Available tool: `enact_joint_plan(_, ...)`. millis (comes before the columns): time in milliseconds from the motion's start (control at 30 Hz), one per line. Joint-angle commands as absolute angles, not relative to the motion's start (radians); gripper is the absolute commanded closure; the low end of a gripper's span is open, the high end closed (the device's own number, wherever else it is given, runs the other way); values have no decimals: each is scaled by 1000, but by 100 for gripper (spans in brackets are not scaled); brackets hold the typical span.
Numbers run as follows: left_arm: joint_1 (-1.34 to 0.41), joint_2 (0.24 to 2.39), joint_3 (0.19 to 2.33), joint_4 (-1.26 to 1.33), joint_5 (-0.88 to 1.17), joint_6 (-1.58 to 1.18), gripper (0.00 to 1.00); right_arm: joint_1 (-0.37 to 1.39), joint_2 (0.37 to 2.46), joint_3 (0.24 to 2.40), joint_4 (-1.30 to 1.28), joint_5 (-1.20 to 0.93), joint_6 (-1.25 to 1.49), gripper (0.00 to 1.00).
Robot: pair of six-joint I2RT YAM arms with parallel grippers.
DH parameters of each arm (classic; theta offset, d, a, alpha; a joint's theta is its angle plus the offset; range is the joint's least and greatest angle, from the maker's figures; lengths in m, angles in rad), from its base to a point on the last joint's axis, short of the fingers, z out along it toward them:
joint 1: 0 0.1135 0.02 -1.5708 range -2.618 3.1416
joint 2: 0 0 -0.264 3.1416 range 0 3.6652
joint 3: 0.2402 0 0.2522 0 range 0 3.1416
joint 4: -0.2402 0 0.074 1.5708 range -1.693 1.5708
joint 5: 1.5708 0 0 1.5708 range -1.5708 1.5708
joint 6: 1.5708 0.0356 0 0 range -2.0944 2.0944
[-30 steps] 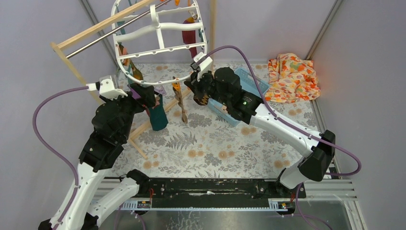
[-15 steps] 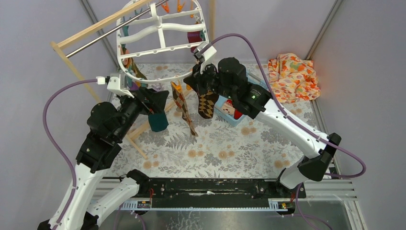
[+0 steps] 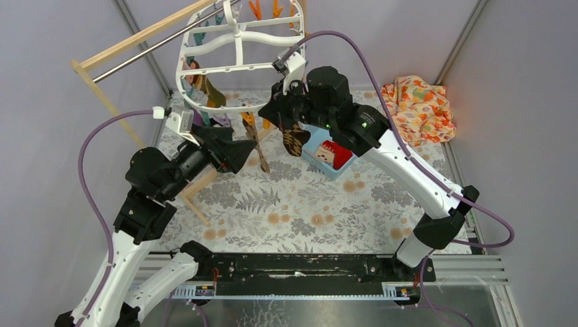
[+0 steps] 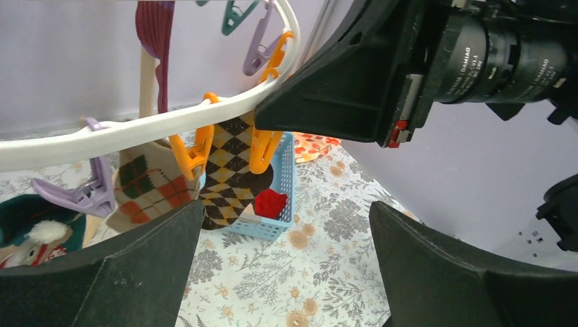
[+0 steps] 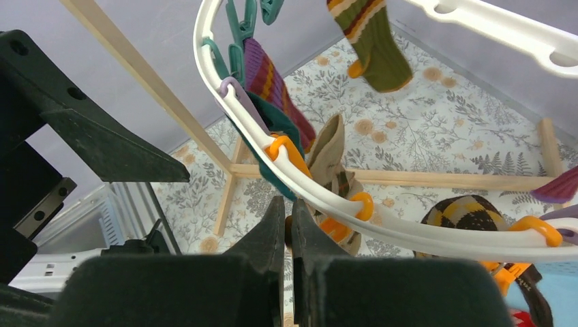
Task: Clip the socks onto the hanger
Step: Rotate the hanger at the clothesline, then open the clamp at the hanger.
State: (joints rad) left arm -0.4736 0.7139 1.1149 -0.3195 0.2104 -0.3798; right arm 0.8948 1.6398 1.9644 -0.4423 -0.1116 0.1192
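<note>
Risen higher, the right gripper [image 3: 269,116] sits closed beside the hanger [image 3: 232,67] rim.

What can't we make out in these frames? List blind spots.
- Right wrist view: the right gripper is shut, but its closed jaws hide whether a sock edge is pinched.
- Left wrist view: the hanger rim hides the dark argyle sock top, so the orange peg bite is unclear.
- Top view: the hanger's far rim is cut off by the upper edge.
- Top view: the right arm covers part of the blue basket.
</note>
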Motion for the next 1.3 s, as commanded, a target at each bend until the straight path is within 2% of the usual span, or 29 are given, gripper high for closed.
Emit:
enact_joint_plan(0, -476, 712, 1077, -173, 307, -368, 1, 878, 1619, 2021, -459, -167, 164, 100)
enact_joint_plan(267, -477, 708, 945, -53, 252, -355, 1, 879, 1621, 2043, -461, -193, 221, 100)
enact_joint_plan(467, -477, 735, 941, -13, 240, -363, 2, 879, 1634, 2051, -458, -192, 230, 100)
enact_joint_plan(633, -477, 774, 964, -4, 261, -394, 10, 879, 1633, 2031, -443, -196, 234, 100)
enact_joint_plan(733, -477, 786, 974, 19, 279, -423, 18, 878, 1630, 2025, -445, -188, 230, 100)
enact_joint_plan(833, -477, 773, 1001, -40, 262, -417, 18, 877, 1624, 2021, -445, -175, 223, 100)
enact_joint_plan(1067, -477, 661, 1066, -300, 50, -255, 15, 879, 1628, 2027, -443, -176, 228, 100)
enact_joint_plan(1267, -477, 675, 1093, -296, 227, -297, 16, 877, 1642, 2028, -437, -183, 233, 100)
